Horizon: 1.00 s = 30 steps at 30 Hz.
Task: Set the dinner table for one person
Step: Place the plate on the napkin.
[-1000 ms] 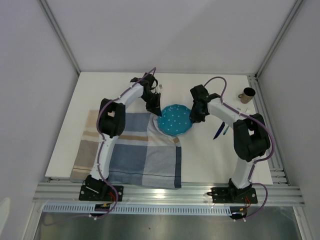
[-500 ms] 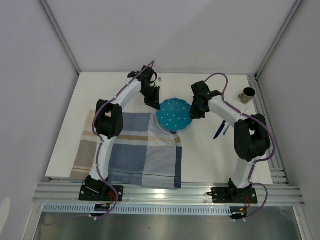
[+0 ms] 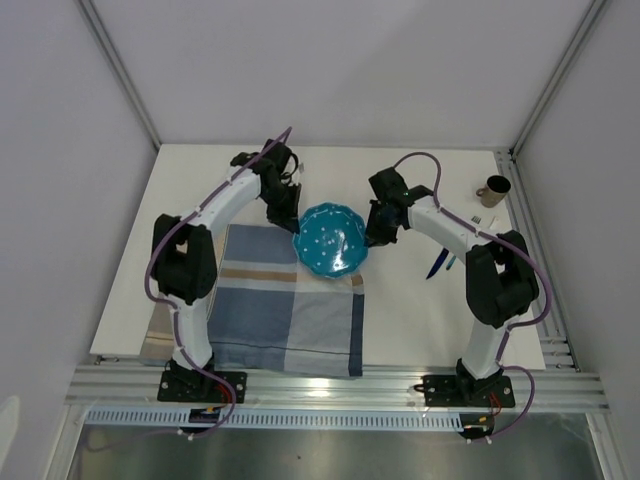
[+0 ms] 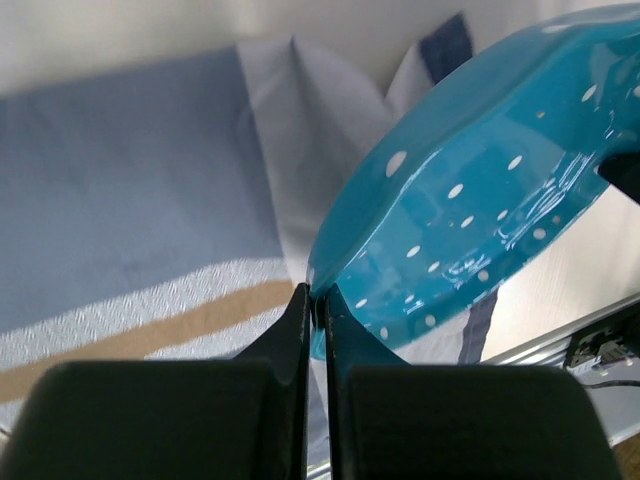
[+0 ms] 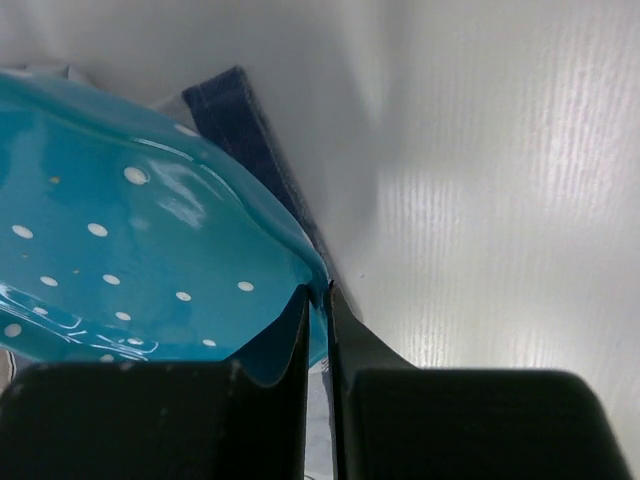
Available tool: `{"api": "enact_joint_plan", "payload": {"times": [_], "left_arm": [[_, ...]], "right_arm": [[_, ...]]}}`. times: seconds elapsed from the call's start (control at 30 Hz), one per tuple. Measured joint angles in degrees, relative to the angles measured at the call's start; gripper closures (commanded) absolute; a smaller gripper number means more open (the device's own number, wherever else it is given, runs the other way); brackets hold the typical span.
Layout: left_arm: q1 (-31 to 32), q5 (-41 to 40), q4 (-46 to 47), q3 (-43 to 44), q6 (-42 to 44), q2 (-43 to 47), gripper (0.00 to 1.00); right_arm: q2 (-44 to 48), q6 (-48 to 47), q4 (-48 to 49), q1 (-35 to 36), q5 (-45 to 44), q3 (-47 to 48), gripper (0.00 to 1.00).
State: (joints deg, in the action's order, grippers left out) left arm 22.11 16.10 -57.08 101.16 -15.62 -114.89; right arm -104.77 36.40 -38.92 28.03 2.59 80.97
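The dinner table [image 3: 430,310] lies beneath both arms, and the teal dotted plate [image 3: 330,238] is held just off it, over the far right corner of the checked placemat [image 3: 290,310]. The left gripper [image 3: 293,222] and the right gripper [image 3: 372,236] are each pinched tight on opposite edges of its rim. Compared with a second ago, the plate has travelled left, further over the cloth, and the left elbow has swung outward, so setting it down on the mat looks close.

Dinner table [image 3: 415,310]: large rectangular surface, plain white and matte, lying flat and level; silver aluminium rails edge its near and right sides. Seen whole from the top view.
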Motion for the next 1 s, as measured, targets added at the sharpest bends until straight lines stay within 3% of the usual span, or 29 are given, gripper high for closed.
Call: {"api": "enact_joint_plan", "payload": {"times": [0.33, 1.0], "left_arm": [[0.0, -2.4, 1.9, -14.6, -1.1, 7.4, 1.00], [-0.1, -5.3, 3.7, -24.1, -3.3, 11.4, 1.00]], "right_arm": [[0.0, 0.0, -0.1, 3.5, 1.7, -1.4, 1.00], [-7.7, -0.3, -0.8, 5.8, 4.9, 1.9, 1.00]]}}
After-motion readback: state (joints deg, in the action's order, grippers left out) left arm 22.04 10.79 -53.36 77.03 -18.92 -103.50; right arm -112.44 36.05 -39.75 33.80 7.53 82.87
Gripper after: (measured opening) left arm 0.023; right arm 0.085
